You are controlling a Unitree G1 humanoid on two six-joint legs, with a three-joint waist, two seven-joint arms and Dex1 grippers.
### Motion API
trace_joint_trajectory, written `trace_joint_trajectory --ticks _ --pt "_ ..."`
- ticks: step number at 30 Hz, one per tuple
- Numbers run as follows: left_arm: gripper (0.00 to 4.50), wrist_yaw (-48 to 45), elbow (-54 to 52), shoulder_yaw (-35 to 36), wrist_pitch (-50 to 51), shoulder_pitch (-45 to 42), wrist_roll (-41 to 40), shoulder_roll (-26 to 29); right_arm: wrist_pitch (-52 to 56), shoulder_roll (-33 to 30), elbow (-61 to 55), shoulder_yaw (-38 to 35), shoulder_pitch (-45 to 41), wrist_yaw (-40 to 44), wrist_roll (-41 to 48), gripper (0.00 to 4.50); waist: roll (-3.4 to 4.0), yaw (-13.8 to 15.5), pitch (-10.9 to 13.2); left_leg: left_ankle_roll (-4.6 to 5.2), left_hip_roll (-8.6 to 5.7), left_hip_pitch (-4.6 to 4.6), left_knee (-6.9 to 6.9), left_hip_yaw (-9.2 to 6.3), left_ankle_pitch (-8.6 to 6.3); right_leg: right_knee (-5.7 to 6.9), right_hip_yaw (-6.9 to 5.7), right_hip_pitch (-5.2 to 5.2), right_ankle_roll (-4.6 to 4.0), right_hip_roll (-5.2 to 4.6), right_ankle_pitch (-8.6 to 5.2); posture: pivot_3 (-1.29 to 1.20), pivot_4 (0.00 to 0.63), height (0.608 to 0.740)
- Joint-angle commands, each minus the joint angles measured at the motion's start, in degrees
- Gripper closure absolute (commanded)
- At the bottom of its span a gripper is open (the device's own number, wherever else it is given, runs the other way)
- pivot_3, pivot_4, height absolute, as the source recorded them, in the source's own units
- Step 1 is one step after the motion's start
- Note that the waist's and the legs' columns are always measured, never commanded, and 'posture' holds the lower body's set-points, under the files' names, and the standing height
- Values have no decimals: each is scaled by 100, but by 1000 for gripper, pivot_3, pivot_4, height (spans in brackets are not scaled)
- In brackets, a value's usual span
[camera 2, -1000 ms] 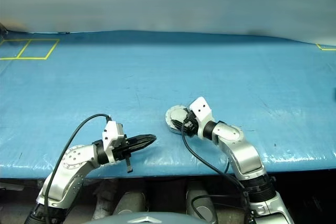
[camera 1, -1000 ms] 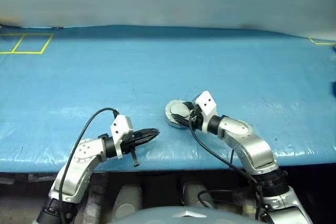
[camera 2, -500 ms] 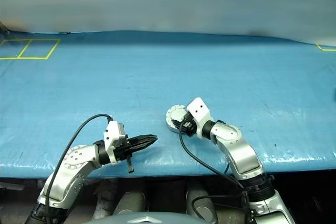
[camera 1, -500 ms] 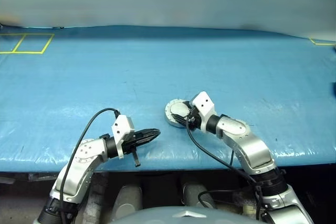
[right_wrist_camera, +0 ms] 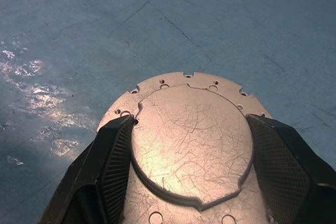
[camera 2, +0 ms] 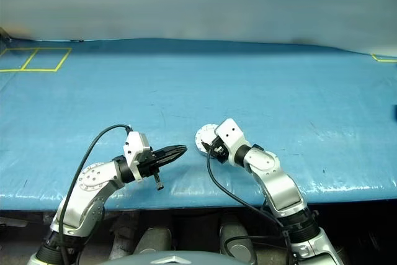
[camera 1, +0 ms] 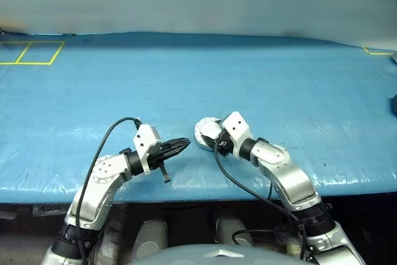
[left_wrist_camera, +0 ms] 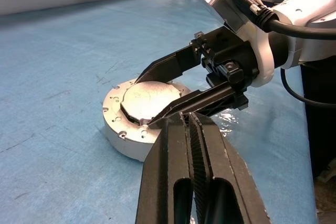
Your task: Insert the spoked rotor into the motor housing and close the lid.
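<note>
1. Left gripper (camera 1: 180, 146) first: I see it hovering over the near edge of the desk (camera 1: 186, 79), its two black fingers pressed together with nothing between them, tips aimed toward the motor housing.
2. Next to the right I see the motor housing (camera 1: 205, 132), a round silver case lying flat on the blue desk close to its near edge, about midway along it. The lid (right_wrist_camera: 191, 142) is down on the case, its pale scratched outer face upward. From what I can see, the spoked rotor is covered.
3. On the right I have the right gripper (left_wrist_camera: 163, 95) reaching in from the near-right side. Its jaws are spread wide, one finger (right_wrist_camera: 113, 163) on each side of the raised centre of the lid, resting at its edges.
</note>
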Motion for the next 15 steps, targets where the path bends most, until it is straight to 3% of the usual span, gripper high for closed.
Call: trace_joint_trajectory --ticks 1,7,15 --pt "4325 113 94 132 -3 -189 -24 -23 273 -80 409 6 243 -55 -141 1463 -1 10 -4 0 0 2 0 -1 0 0 0 2 -1 0 -1 0 150 740" --pt "4325 511 844 -62 -113 -785 338 -392 301 -99 129 -103 343 111 42 1463 -1 47 -6 0 -5 10 2 -7 0 -10 -4 20 -4 -3 -3 0 150 740" --pt "4412 150 1842 -516 -388 -1275 588 -743 376 -119 -112 -189 490 68 70 1463 1 68 -7 3 -12 1 -7 -14 -3 -19 -9 18 18 -9 11 0 150 740"
